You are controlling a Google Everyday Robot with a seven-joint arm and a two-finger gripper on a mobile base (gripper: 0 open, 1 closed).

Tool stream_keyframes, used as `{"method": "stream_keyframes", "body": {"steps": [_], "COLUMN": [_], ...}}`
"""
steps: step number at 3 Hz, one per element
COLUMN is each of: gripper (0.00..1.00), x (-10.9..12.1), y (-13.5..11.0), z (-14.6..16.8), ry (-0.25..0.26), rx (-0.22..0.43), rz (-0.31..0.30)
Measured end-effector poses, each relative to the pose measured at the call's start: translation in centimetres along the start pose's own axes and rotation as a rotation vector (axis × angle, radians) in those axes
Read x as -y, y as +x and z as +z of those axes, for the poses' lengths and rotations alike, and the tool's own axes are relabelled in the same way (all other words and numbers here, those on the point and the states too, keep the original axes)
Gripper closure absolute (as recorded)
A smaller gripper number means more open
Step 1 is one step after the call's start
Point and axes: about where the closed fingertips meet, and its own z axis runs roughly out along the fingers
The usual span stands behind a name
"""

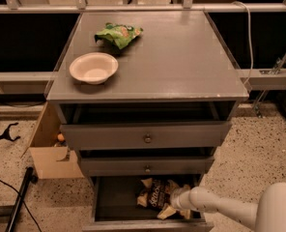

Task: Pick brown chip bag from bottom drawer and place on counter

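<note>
Across the top of the cabinet, the counter [181, 57] lay grey and slightly glossy. Below its front edge, the bottom drawer [116, 202] stood pulled open under two shallower drawers. A white arm [220, 208] reached in from the lower right. The brown chip bag [155, 197] lay inside that drawer, toward its right side. A white bowl [93, 67] sat near the counter's left edge, a green snack bag [119, 34] behind it. The gripper [175, 200] was against the bag's right end; whether it had hold could not be told.
</note>
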Motion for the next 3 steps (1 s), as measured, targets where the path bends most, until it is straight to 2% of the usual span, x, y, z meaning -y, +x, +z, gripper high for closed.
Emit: {"method": "stream_keyframes", "body": {"steps": [1,2,3], "gripper": [0.08,0.26,0.2], "x": [0.2,0.6,0.8], "y": [0.6,1.2,1.7], "z": [0.5,1.1,1.7], "ry": [0.006,0.014,0.018], "rx": [0.002,0.001,-0.004], "rz": [0.007,0.02,0.031]}}
